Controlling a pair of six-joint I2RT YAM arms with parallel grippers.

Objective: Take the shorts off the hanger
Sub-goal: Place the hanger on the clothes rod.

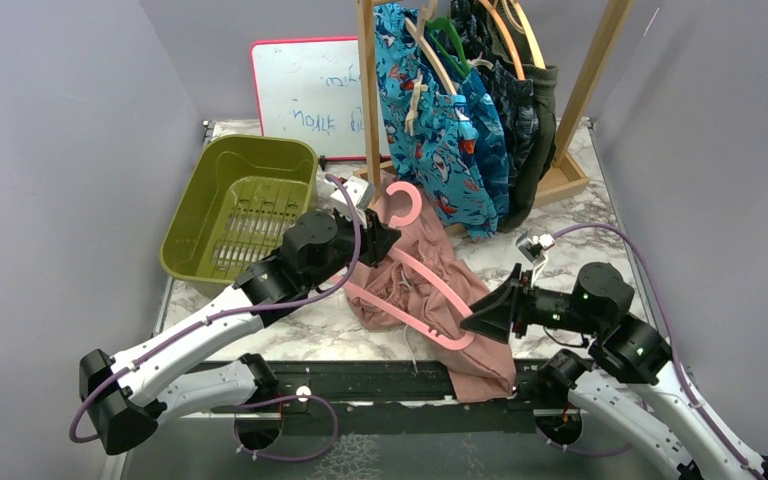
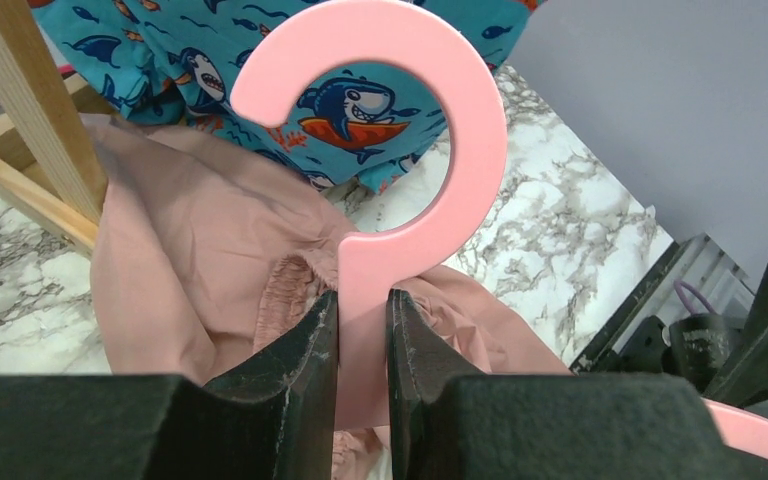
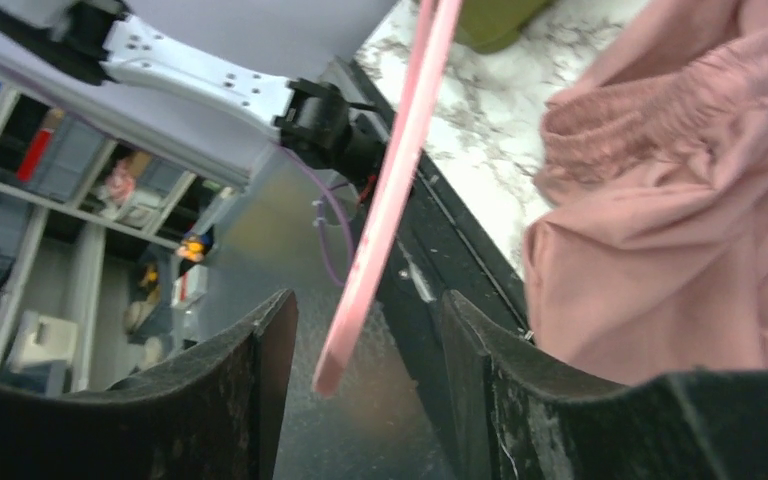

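Shorts in play: the dusty pink pair [image 1: 412, 292], crumpled on the desk [image 1: 560, 215] in front of the wooden rack [image 1: 367, 90], with part of the cloth hanging over the near edge. The pink hanger [image 2: 362, 265] is held in the air above them. The waistband lies on the desk beneath the hanger, with the neck and arms bare. The left gripper [image 2: 362, 305] is clamped on the hanger neck just below the hook. The right gripper [image 3: 368, 300] has its jaws apart, straddling the tip of the hanger arm with a gap on both sides, holding nothing. The other four shorts [image 1: 460, 130] hang on the rack behind.

Risks:
- The right gripper is lined up on plastic, not cloth. Closing here pins the hanger at both ends and frees nothing.
- The bite is close to the tip, so it may slip off.
- The hook sits near the shark-print pair [image 2: 345, 100] and could snag.
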